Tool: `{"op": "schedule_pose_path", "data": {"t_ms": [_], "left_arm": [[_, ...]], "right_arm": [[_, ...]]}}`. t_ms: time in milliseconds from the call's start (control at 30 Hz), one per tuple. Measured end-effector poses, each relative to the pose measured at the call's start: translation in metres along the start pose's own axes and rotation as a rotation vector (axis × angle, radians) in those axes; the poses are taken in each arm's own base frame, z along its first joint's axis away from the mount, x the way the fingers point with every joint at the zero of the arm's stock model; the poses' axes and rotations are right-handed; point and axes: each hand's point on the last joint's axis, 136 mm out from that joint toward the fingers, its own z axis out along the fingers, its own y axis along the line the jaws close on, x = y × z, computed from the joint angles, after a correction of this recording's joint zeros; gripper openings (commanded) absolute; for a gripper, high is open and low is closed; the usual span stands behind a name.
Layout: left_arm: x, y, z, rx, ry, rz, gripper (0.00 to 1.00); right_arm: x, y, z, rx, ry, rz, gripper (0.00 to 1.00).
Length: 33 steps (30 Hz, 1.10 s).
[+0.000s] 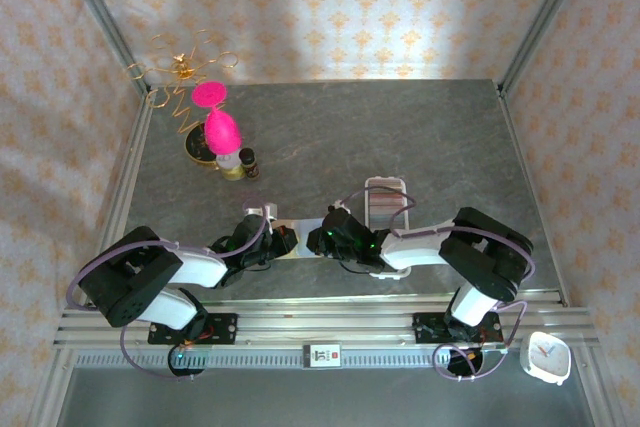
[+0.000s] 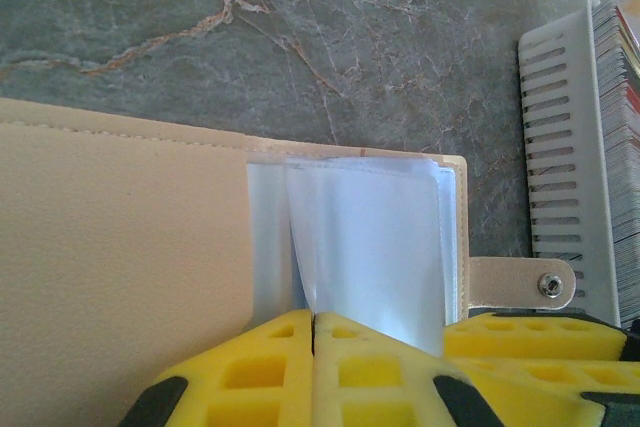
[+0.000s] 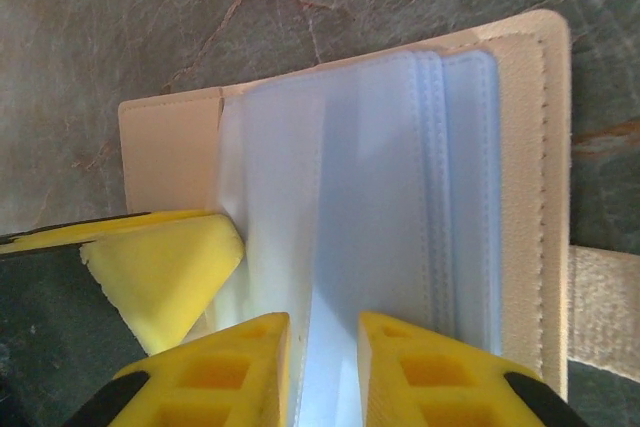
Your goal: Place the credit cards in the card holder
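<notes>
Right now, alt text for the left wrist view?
Tan card holder lies open on a grey marbled table, its clear sleeves fanned up, with the left gripper shut at their lower edge. The snap tab points toward a white tray of credit cards at right.

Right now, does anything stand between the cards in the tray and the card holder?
Nothing but bare table, the holder's snap tab and the right gripper lies between the cards and the card holder.
</notes>
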Motion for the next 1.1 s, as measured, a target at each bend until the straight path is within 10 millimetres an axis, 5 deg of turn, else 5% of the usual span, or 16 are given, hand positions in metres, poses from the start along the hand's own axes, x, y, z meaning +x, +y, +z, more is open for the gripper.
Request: {"op": "schedule_pose_path", "data": {"t_ms": [1033,1100], "left_arm": [[0.004,-0.005,-0.006,0.015,0.022,0.001,0.00],[0.003,-0.008,-0.007,0.021,0.018,0.002,0.00]], "right_arm": [[0.002,0.013,0.000,-0.052,0.008,-0.011,0.18],[0.001,0.014,0.000,-0.053,0.008,-0.010,0.11]]}}
